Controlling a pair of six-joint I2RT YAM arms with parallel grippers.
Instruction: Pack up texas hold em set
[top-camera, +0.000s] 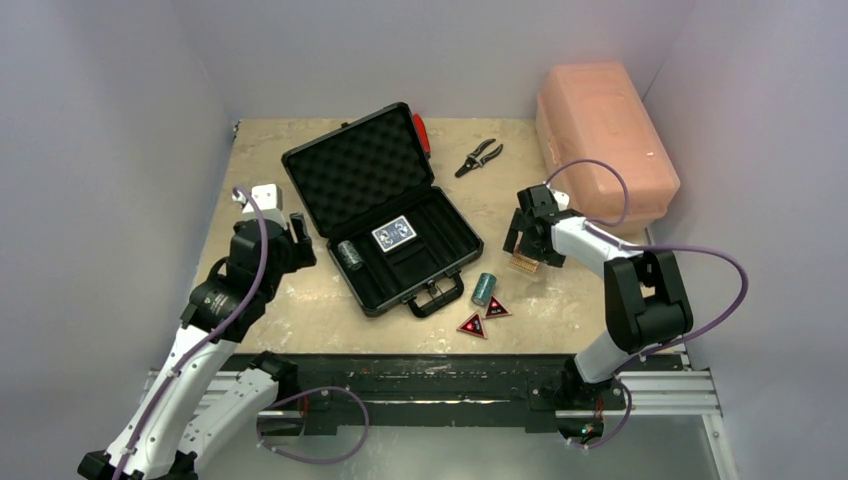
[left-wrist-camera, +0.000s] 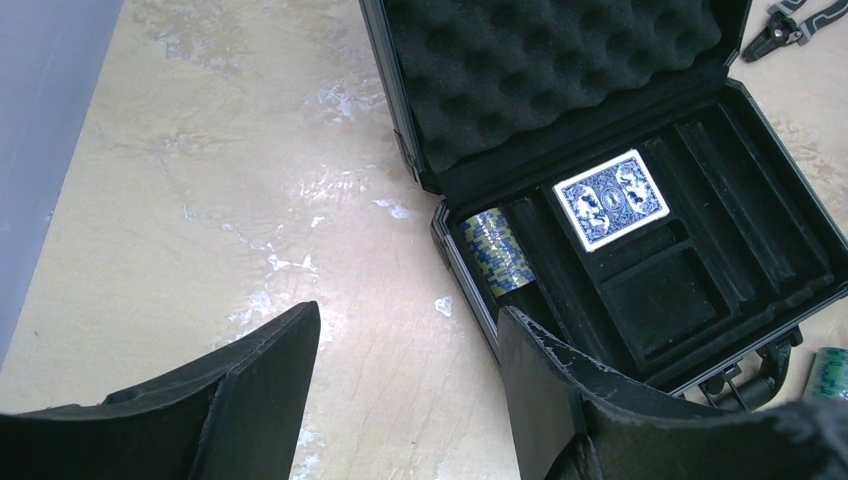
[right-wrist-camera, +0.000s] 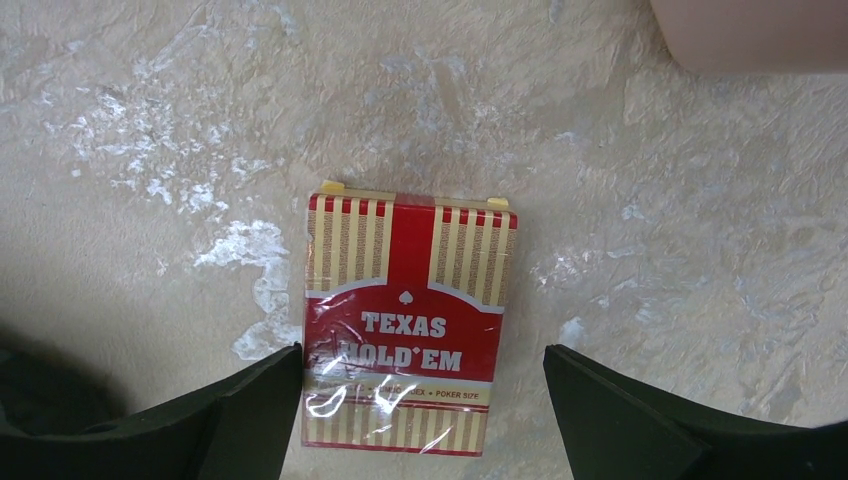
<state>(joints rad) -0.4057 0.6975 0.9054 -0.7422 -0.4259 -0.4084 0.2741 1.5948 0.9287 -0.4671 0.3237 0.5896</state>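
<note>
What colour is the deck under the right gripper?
Deck: red with gold stripes, best in right wrist view.

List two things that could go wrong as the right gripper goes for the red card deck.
1. The red deck lies flat in glossy wrap under the open right gripper; it may slip or tilt when pinched.
2. Carrying it to the case, the arm could knock the loose chip roll.

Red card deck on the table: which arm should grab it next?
Right. The right arm's fingers, open, straddle the red card deck lying flat on the table. The left arm's fingers are on the other side of the open case.
</note>
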